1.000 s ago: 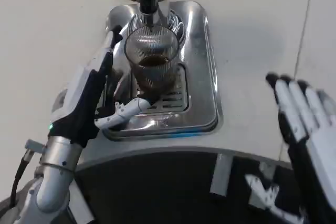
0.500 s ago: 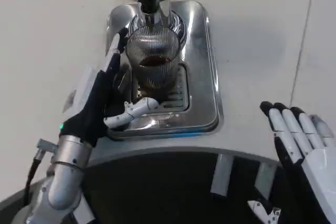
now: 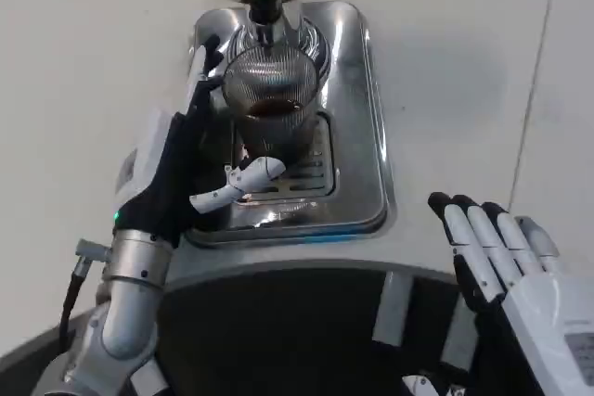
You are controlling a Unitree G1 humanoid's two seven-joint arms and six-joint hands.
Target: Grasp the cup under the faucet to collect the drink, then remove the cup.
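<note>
Cup (image 3: pixel 272 104) sits under the faucet (image 3: pixel 263 2), upright on the steel drip tray (image 3: pixel 357 118), dark drink pooled in its lower half. Left robot hand (image 3: pixel 190 159) is right alongside it, fingers stretched up the cup's left wall, thumb reaching across near the base in front. Whether it has truly clamped the glass I cannot tell; the fingers look spread rather than wrapped. Right robot hand (image 3: pixel 501 257) is well apart, low on the right, fingers straight, spread wide and holding nothing. Around the tray, the white desk (image 3: pixel 455 71); along the near edge, a dark curved panel (image 3: pixel 306 331).
</note>
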